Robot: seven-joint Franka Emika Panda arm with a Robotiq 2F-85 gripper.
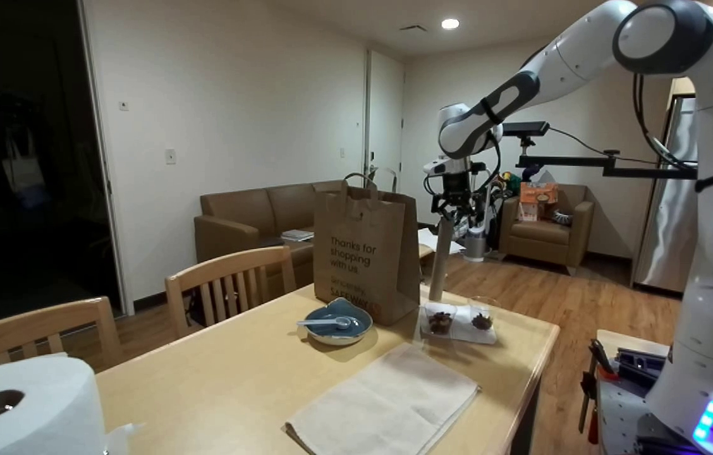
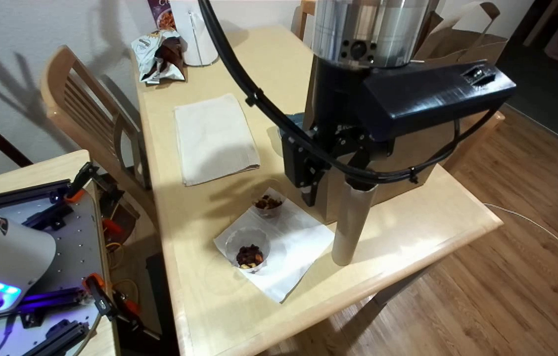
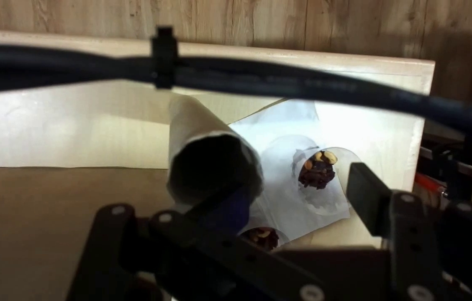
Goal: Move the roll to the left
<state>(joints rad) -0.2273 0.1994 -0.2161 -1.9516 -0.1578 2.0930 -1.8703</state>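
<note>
In an exterior view I see the cardboard roll (image 1: 440, 260) standing at the far end of the counter (image 1: 205, 379), just right of a brown paper bag (image 1: 359, 249), its long axis upright or nearly so. It lies just below my jaws, which are apart and grip nothing: one overlaps its hollow mouth, seemingly dipping inside; the other hangs outside, apart from it, toward the clear cups (image 2: 248, 252). The roll is a plain, narrow tan tube with a slightly uneven rim.
</note>
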